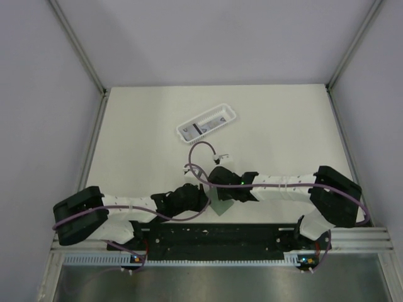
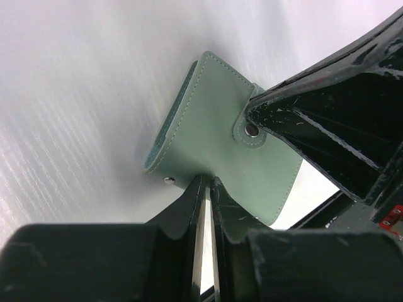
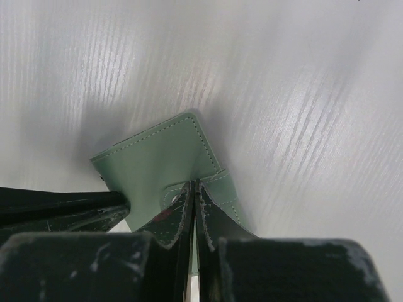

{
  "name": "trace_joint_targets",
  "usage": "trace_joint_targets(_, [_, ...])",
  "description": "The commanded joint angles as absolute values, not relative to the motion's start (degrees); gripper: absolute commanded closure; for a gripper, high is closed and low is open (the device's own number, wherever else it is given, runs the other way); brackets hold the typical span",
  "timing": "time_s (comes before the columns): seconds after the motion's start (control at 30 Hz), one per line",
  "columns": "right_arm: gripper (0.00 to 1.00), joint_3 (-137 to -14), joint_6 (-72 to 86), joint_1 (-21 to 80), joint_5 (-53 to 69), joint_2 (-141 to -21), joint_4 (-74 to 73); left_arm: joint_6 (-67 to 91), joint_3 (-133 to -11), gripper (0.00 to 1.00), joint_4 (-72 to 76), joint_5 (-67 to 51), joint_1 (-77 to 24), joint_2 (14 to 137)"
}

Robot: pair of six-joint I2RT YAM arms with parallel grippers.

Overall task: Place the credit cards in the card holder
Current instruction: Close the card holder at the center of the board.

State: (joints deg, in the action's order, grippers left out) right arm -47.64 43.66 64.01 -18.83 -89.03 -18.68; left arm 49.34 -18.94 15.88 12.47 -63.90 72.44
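- Top external: both arms reach inward and meet near front-centre of table (image 1: 283, 126), just ahead of their bases.
- Card holder (image 1: 221, 206) is between the two grippers, close to the near table edge. It shows as a small sage-green wedge, tilted rather than lying flat.
- Left gripper (image 1: 203, 200) is at holder's left side; right gripper (image 1: 221, 189) is just behind and above it.
- White slotted basket (image 1: 230, 116) sits farther back, well apart from the grippers, angled. Sth pale w/ dark marks lies in it, too small to say if it's the credit cards.
- Left wrist: holder is folded shut, green outside facing cam, darker bluish inside seen at its open side edge.
- Strap (image 2: 255, 135) w/ metal snap lies across holder's face; 2nd small stud (image 2: 169, 180) sits at the lower corner.
- L fingers are nearly together, thin slit of light btwn them, tips touching holder's lower edge beside that stud. Can't tell if they pinch the edge or only touch it.
- R gripper's tips come in from the right, meeting at the strap by the snap.
- Right wrist: R fingers are pressed together, no gap, tips at holder's strap.
- L gripper's dark fingers enter from the left, touching holder's corner; bare white table lies beyond.
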Motion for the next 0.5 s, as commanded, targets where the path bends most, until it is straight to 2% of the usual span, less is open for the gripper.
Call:
trace_joint_targets(0.0, [1.00, -42.0, 47.2, 64.9, -15.6, -91.0, -26.4, 49.0, -19.5, 0.87, 20.0, 10.5, -63.9, 76.9])
trace_joint_targets(0.1, [0.98, -39.2, 49.7, 65.0, -14.2, -87.3, -24.2, 48.6, -20.9, 0.88, 20.4, 10.1, -63.9, 79.3])
trace_joint_targets(0.47, [0.73, -31.4, 49.3, 65.2, -15.9, -66.3, -18.9, 48.9, -22.8, 0.88, 20.4, 9.8, -63.9, 81.2])
